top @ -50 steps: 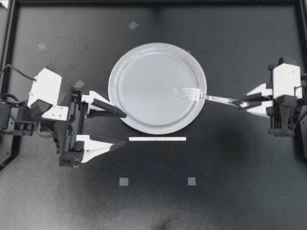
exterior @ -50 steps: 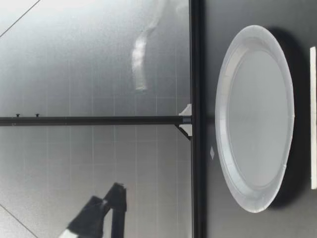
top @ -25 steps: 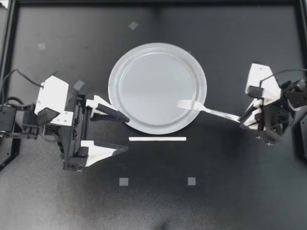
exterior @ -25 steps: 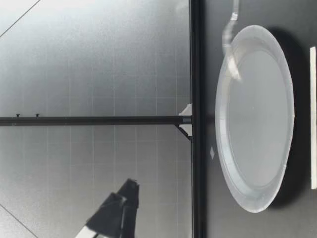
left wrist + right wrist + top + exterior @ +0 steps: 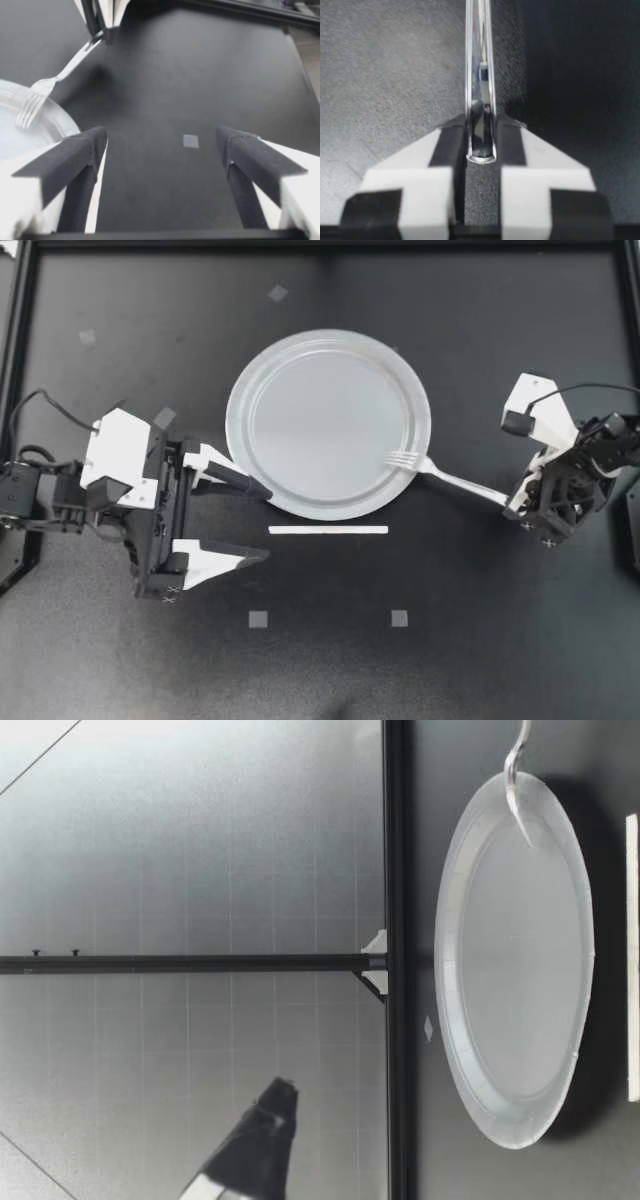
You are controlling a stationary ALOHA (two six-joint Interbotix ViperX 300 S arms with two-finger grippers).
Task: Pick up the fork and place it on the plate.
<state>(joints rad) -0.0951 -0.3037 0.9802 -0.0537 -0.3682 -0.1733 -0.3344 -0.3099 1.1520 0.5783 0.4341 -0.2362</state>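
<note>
A white round plate (image 5: 320, 410) lies mid-table. My right gripper (image 5: 514, 506) is shut on the handle end of a silver fork (image 5: 440, 476). The fork's tines reach over the plate's right front rim. In the right wrist view the handle (image 5: 480, 75) runs straight out from between the gripper's (image 5: 480, 136) pads. The low view shows the fork (image 5: 518, 782) slanting down to the plate's (image 5: 515, 980) rim; whether it touches I cannot tell. My left gripper (image 5: 267, 523) stands open at the plate's left front edge, holding nothing. Its wrist view shows the gripper (image 5: 160, 137), fork (image 5: 55, 82) and plate rim (image 5: 35, 131).
A thin white strip (image 5: 328, 530) lies just in front of the plate, between it and two grey squares (image 5: 258, 618). Small tape marks (image 5: 278, 292) sit at the back left. A black frame edges the table. A gripper's dark finger (image 5: 250, 1155) hangs above the table in the low view.
My right gripper has tilted and sunk, bringing the fork down and drawing its tines back from the plate's inside to its rim. The left arm shifted slightly, still open.
</note>
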